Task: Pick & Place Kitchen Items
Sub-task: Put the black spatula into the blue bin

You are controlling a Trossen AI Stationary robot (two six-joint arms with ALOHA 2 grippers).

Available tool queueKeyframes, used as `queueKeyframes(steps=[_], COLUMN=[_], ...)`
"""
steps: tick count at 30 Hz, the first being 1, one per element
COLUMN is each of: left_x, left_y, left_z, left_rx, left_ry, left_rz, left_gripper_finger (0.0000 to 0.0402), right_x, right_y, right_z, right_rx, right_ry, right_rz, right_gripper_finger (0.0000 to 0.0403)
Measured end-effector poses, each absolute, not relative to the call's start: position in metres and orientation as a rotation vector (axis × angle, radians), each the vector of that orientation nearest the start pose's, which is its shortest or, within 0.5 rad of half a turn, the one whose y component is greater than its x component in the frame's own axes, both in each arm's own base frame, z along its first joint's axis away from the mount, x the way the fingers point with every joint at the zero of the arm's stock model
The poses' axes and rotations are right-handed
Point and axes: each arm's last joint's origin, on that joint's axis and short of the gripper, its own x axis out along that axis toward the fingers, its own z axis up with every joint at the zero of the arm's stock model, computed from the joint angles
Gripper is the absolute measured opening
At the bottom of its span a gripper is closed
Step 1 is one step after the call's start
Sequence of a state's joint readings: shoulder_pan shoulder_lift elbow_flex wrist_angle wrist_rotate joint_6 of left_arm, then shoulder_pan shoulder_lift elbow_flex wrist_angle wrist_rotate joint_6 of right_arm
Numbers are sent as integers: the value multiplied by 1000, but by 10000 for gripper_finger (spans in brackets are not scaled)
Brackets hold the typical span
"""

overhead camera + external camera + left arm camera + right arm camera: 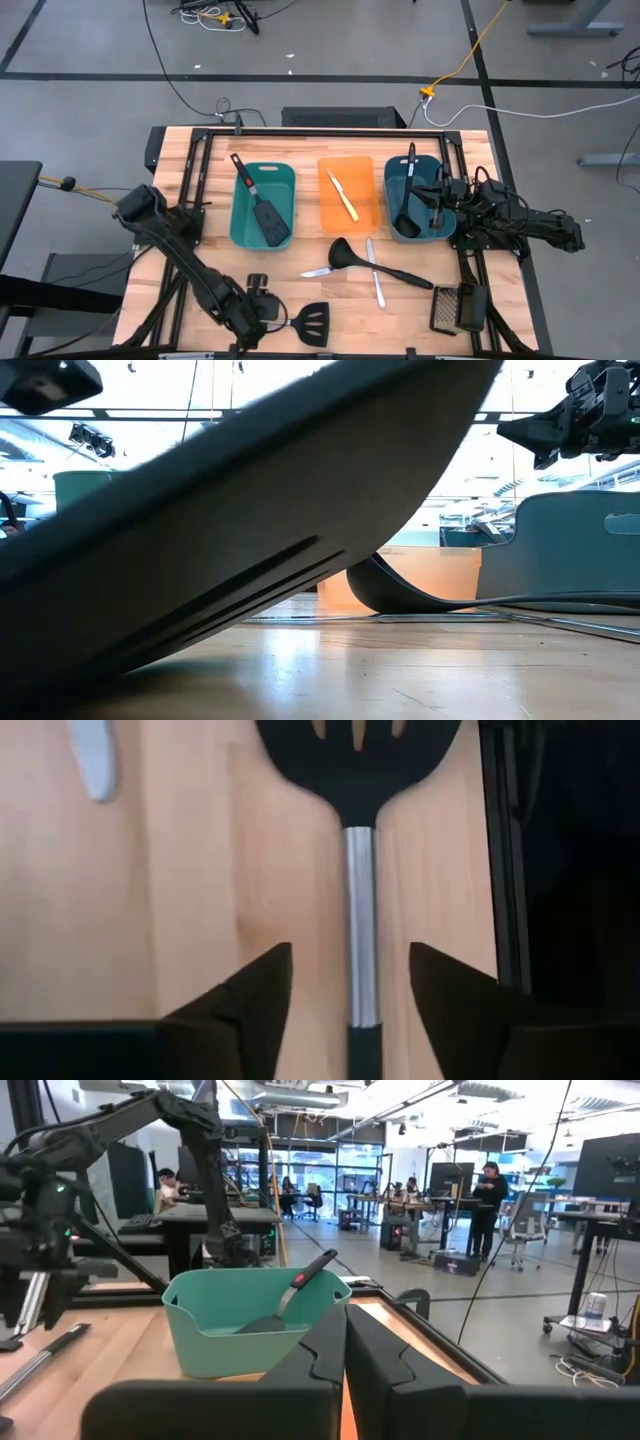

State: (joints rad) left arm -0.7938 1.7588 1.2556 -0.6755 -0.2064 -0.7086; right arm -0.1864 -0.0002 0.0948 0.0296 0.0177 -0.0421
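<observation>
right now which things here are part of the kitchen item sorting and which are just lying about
Job: slotted spatula between the open left gripper fingers; spatula in the tub; ladle; silver knives; yellow knife.

Lying about: mesh grater; floor cables. The right gripper waits shut.

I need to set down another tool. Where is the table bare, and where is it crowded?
Bare wood lies left of the light teal tub, and along the near edge between the spatula at the open left gripper and the grater. It is crowded mid-table, where the ladle and two knives cross.
</observation>
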Motion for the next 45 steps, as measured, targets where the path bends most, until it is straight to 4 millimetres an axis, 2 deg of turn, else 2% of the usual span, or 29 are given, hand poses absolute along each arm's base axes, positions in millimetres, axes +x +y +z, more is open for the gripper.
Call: queueKeyframes(steps=[5, 12, 21, 28, 32, 35, 38, 45], left_x=[257, 260, 251, 245, 245, 246, 246, 249], left_y=[-255, -262, -270, -273, -273, -273, -273, -276], left_z=[188, 163, 161, 141, 136, 136, 137, 142], left_rx=[-29, -42, -62, 37, 71, 89, 105, 140], left_ry=[1185, 1264, 1284, 1330, 1336, 1323, 1319, 1333], left_rz=[-101, -96, -89, -45, -37, -37, -54, -103], left_gripper_finger=[247, 254, 254, 254, 249, 235, 203, 75], right_x=[88, 88, 89, 89, 89, 89, 89, 89], right_y=[-17, -17, -17, -17, -17, -17, -17, -17], right_z=[198, 198, 198, 197, 197, 196, 195, 194], right_rx=[-53, -53, -54, -53, -50, -45, -42, -41], right_ry=[-120, -120, -120, -109, -100, -93, -85, -76], right_rz=[-207, -206, -204, -206, -206, -205, -205, -205], right_gripper_finger=[10, 10, 10, 10, 10, 10, 9, 10])
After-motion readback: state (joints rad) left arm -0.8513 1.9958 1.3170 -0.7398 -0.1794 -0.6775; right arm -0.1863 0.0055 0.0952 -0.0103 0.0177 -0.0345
